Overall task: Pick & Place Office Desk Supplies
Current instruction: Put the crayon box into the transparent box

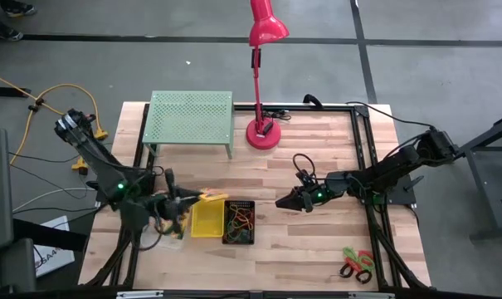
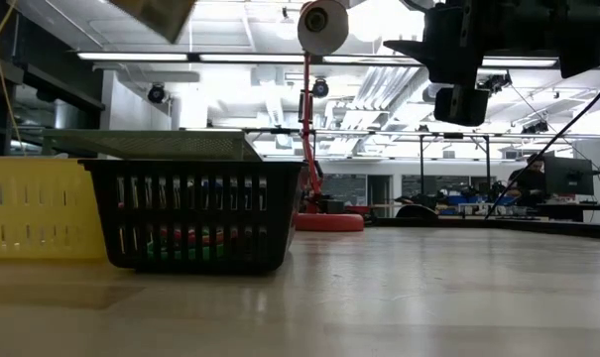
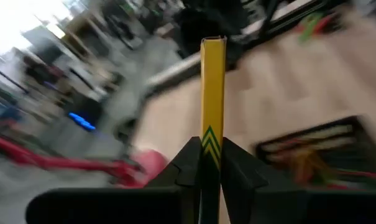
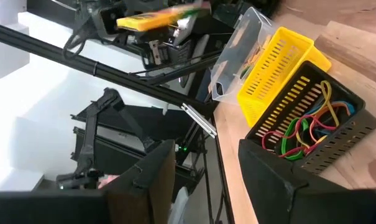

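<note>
My left gripper (image 1: 188, 202) (image 3: 211, 155) is shut on a yellow crayon box (image 1: 213, 198) (image 4: 156, 18), held in the air above the yellow bin (image 1: 207, 220) (image 2: 32, 208). To the right of that bin stands the black mesh bin (image 1: 239, 223) (image 4: 312, 124) with coloured loops (image 4: 306, 127) inside. A clear bin (image 4: 240, 50) sits on the yellow bin's left side. My right gripper (image 1: 282, 202) (image 4: 206, 168) hovers open just right of the black bin, touching nothing. Scissors with red and green handles (image 1: 358, 264) lie near the table's near right corner. My left gripper pinches one end of the crayon box (image 3: 210, 146) between its two fingers (image 3: 188, 165). The box is seen edge-on and sticks straight out past the fingertips. It is lifted clear of the table and roughly level, pointing toward the table's right over the yellow bin.
A light-green perforated rack (image 1: 191, 120) stands at the far left of the table, and a tall red desk lamp (image 1: 263, 129) has its base beside it. Bare wood lies between the bins and the scissors. Cables (image 1: 300, 162) trail near the right arm.
</note>
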Controlling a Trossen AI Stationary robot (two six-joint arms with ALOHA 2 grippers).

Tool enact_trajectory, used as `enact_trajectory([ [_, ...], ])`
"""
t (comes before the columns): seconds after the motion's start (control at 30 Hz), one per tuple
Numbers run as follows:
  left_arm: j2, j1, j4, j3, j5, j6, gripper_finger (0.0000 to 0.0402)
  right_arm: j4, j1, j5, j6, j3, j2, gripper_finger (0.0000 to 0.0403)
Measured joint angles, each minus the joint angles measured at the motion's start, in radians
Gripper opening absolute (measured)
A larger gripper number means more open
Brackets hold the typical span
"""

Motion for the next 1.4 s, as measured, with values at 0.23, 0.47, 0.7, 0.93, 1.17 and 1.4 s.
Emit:
enact_trajectory([
  [0.23, -0.133, -0.099, -0.28, 0.0, 0.189, -0.545, 0.0035, -0.005, 0.0, 0.0, -0.04, 0.0, 0.0, 0.0166],
  [0.47, -0.163, -0.137, -0.393, 0.0, 0.344, -1.094, 0.0035, -0.063, 0.003, 0.05, -0.05, 0.0, 0.0, 0.0166],
  [0.7, -0.105, -0.198, -0.666, 0.0, 0.416, -1.662, 0.0035, -0.106, 0.003, 0.072, -0.05, 0.0, 0.0, 0.0166],
  [0.93, -0.023, -0.34, -0.758, 0.0, 0.315, -2.05, 0.0035, -0.108, 0.003, 0.071, -0.073, 0.0, 0.0, 0.0166],
  [1.17, 0.121, -0.431, -0.802, 0.0, 0.308, -2.419, 0.0035, -0.109, 0.021, 0.072, -0.114, 0.0, 0.0, 0.0166],
  [1.4, 0.248, -0.432, -0.801, 0.0, 0.384, -2.58, 0.0035, -0.109, 0.043, 0.073, -0.142, 0.0, 0.0, 0.0166],
])
